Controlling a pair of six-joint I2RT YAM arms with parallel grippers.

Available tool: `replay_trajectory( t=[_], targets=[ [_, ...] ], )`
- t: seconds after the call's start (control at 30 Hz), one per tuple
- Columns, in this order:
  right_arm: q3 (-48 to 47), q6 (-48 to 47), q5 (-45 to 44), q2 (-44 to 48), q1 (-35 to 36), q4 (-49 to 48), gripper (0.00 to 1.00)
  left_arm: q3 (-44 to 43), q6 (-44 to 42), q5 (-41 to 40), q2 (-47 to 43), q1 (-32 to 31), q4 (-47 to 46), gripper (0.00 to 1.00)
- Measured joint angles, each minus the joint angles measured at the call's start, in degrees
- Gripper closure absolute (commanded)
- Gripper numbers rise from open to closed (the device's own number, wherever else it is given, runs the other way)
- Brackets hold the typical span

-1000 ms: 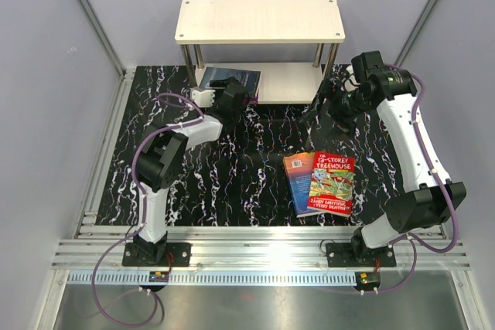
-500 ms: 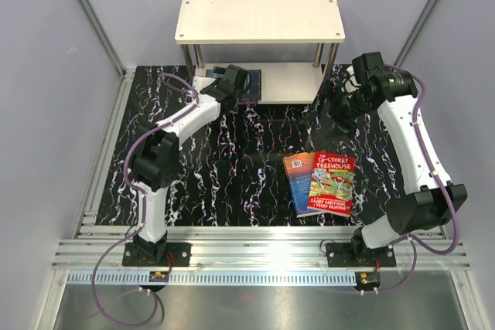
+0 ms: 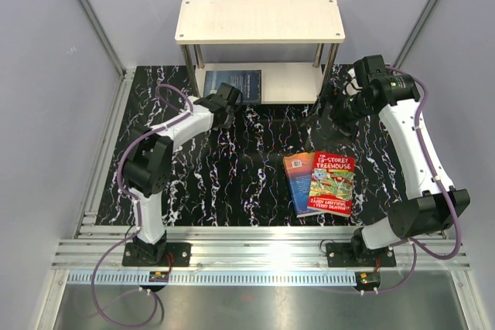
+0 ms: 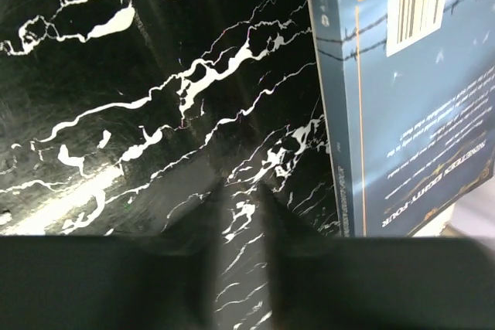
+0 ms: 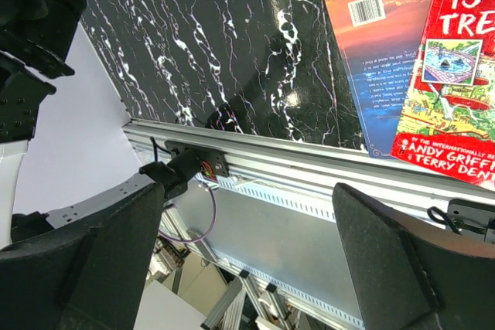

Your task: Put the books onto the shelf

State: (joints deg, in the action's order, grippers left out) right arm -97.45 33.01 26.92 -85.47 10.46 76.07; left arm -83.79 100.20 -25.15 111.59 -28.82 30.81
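The shelf (image 3: 259, 19) stands at the back of the table. A dark book (image 3: 232, 83) lies flat on the left end of its lower board (image 3: 294, 83). My left gripper (image 3: 226, 103) hovers low just in front of that book, its blurred fingers (image 4: 272, 218) a narrow gap apart with nothing between them. In the left wrist view the dark book (image 4: 410, 90) is at the right. A blue-orange book (image 3: 298, 185) lies on the table with the red Treehouse book (image 3: 332, 183) partly over it. My right gripper (image 3: 334, 110) hangs wide open and empty behind them.
Black marble tabletop (image 3: 255, 168) with a metal rail (image 3: 263, 249) along the near edge. Grey walls close in on both sides. The shelf's silver posts (image 3: 323, 75) stand close to the right wrist. In the right wrist view the two books (image 5: 371, 59) lie past the rail (image 5: 309, 175).
The left arm reached forward over the dark book, then drew back; the book now lies squarer on the lower board. Its jaws opened wide, then narrowed. The right arm barely moved.
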Motion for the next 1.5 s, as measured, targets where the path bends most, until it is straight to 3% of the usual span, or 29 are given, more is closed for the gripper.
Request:
replay_trajectory(
  t=[0.37,0.73,1.5],
  targets=[
    [0.0,0.0,-1.0,0.3,0.0,0.0,0.03,-0.2,-0.7,1.4,0.1,0.1,-4.0,1.0],
    [0.0,-0.3,-2.3,0.1,0.0,0.1,0.03,-6.9,-0.7,3.1,6.0,2.4,-4.4,1.0],
    [0.0,-0.5,-2.4,-2.6,0.0,0.0,0.03,-12.6,1.5,5.2,11.4,4.3,-5.2,0.98]
  ],
)
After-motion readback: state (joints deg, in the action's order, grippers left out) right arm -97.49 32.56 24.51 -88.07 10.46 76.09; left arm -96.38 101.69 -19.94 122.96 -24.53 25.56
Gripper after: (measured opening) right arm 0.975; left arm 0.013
